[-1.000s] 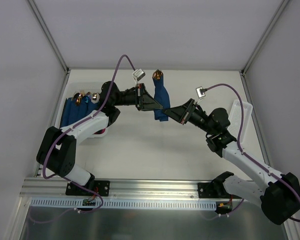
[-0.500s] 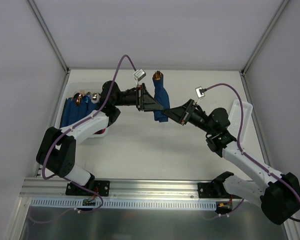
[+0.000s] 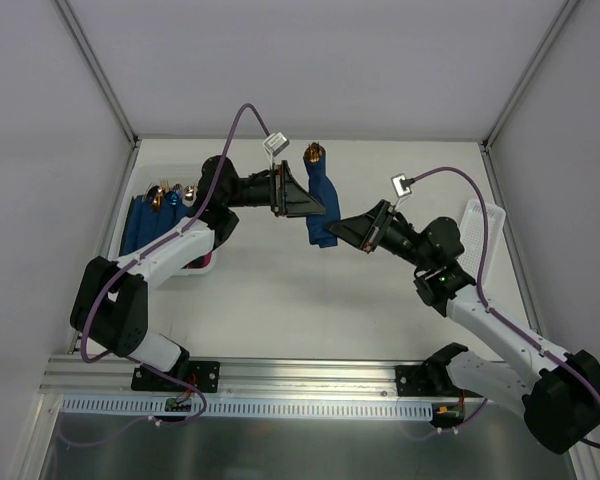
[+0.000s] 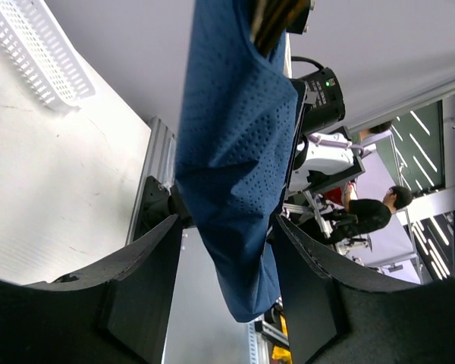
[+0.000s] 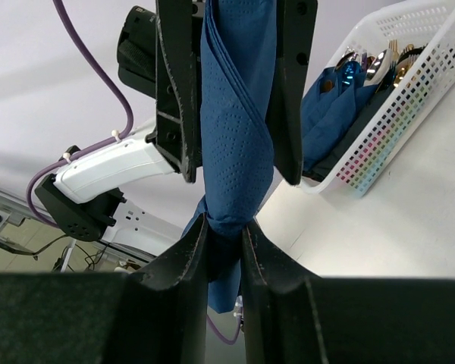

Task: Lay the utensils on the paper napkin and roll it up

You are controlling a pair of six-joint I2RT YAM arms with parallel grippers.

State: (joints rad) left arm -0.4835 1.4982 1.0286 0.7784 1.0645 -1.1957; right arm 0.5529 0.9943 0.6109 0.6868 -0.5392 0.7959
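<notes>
Hanging above the far middle of the table, the paper napkin point(image 3: 321, 205) is rolled around the utensils point(image 3: 314, 153), whose coppery ends poke out at the far end. The right gripper point(image 5: 224, 227) pinches its near end. The left gripper point(image 4: 227, 220) has its jaws spread, loosely flanking the roll. A white basket point(image 5: 394, 114) sits at the far left.
</notes>
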